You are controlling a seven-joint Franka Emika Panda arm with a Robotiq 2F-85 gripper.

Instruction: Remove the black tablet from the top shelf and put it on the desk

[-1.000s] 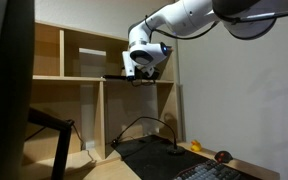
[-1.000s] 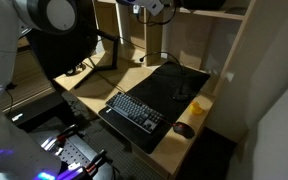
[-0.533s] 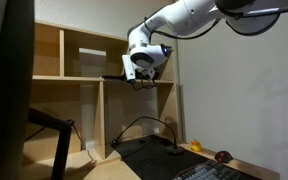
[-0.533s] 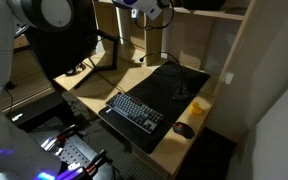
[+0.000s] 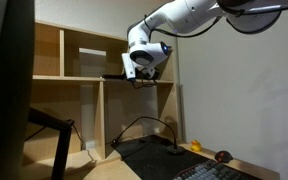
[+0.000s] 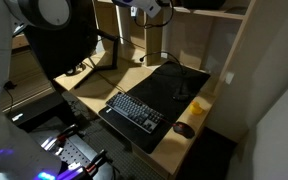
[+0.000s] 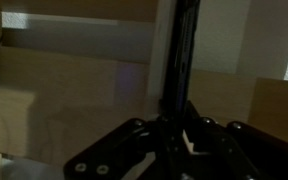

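In an exterior view the black tablet (image 5: pixel 113 77) shows as a dark sliver lying on the top shelf (image 5: pixel 79 77) of the pale wooden unit, its end sticking out at the front. My gripper (image 5: pixel 138 72) is at that end, shut on the tablet. In the wrist view the tablet (image 7: pixel 180 50) runs as a dark edge-on strip straight up from between my gripper's (image 7: pixel 180 118) closed fingers. In an exterior view the gripper (image 6: pixel 150 9) sits at the top edge, high above the desk (image 6: pixel 87 96); the tablet is not visible there.
A black desk mat (image 6: pixel 174 85) with a keyboard (image 6: pixel 136 110) covers much of the desk. A mouse (image 6: pixel 184 130) and a small yellow object (image 6: pixel 198 106) lie beside it. A black cable (image 5: pixel 144 122) arcs in the lower compartment. A dark monitor (image 5: pixel 4 90) stands close by.
The jaws have closed onto the tablet's end over the last second. The arm has barely shifted; the tablet still lies on the shelf.
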